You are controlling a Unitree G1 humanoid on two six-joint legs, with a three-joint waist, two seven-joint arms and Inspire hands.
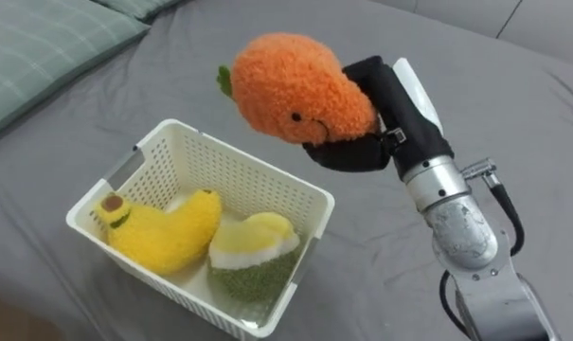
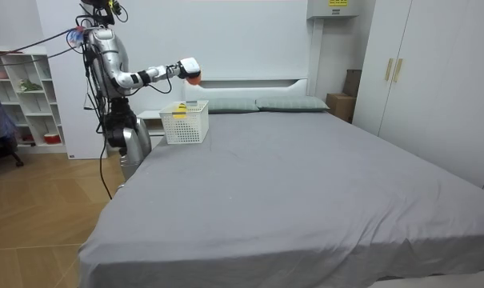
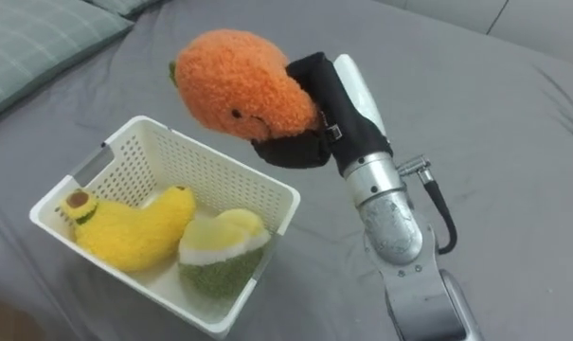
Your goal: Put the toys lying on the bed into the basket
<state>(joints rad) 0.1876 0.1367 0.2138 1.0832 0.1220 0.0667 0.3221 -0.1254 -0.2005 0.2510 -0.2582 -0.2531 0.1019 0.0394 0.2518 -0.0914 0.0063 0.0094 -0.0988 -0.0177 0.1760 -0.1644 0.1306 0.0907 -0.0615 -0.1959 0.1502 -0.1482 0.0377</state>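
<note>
The right hand enters from 4 o'clock and holds the orange plush toy in the air. Its fingers are curled under and round the toy's lower side, and the toy's small face is turned toward the camera. The toy hangs over the far edge of the white basket, at 1 o'clock from the basket's centre, and does not touch the rim.

The basket stands on the grey bed. It holds two toys:
- a yellow plush toy on the 9 o'clock side;
- a green-and-white plush toy at 4 o'clock, touching the yellow one.

A checked pillow lies at 10 o'clock. In the room view the robot stands at the bed's side near its head, arm stretched over the basket.
</note>
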